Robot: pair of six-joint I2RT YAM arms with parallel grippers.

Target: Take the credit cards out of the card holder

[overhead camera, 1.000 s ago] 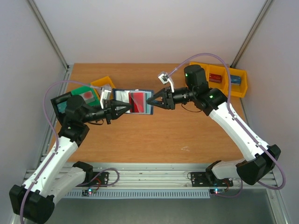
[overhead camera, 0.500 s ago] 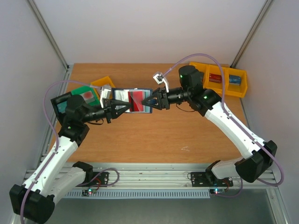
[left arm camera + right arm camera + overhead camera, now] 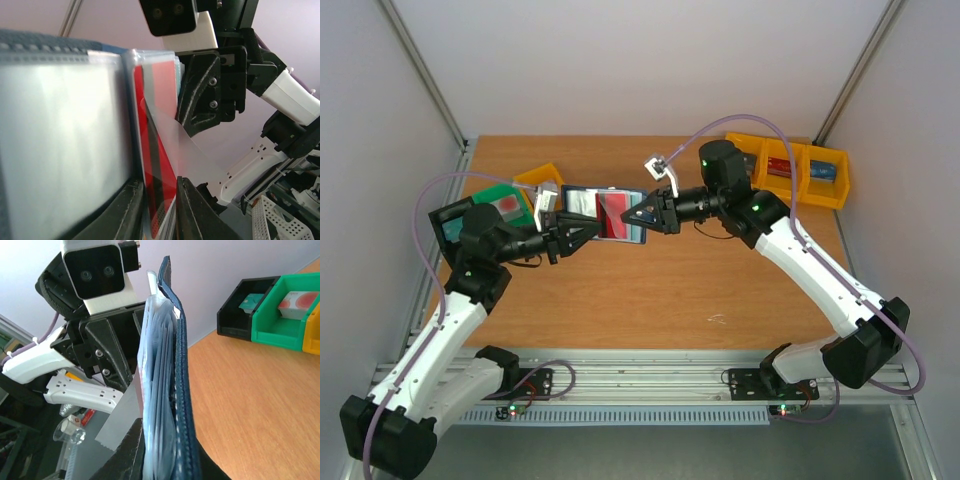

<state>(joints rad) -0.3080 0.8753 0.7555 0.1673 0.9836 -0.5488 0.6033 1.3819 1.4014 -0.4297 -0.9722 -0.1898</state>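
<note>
Navy soft bifold card holder (image 3: 180, 365) clamped in right gripper (image 3: 165, 455), left gripper (image 3: 160, 202) slightly open at red plastic card (image 3: 152, 145), print unreadable to us.

Open navy card holder (image 3: 578, 207) holds red credit card (image 3: 612, 215).

I am looking at a warm brown wooden surface (image 3: 650, 290) boxed in by plain pale walls: a back wall (image 3: 640, 60), a left wall (image 3: 370, 150) and a right wall (image 3: 920, 100). Slim metal posts, one on the left (image 3: 425, 70) and one on the right (image 3: 855, 70), slant up from the far corners. A ribbed aluminium rail (image 3: 650, 375) runs along the near edge, with a grey floor (image 3: 670, 450) below it. The light is soft and even, with only faint shadows on the wood.
</note>
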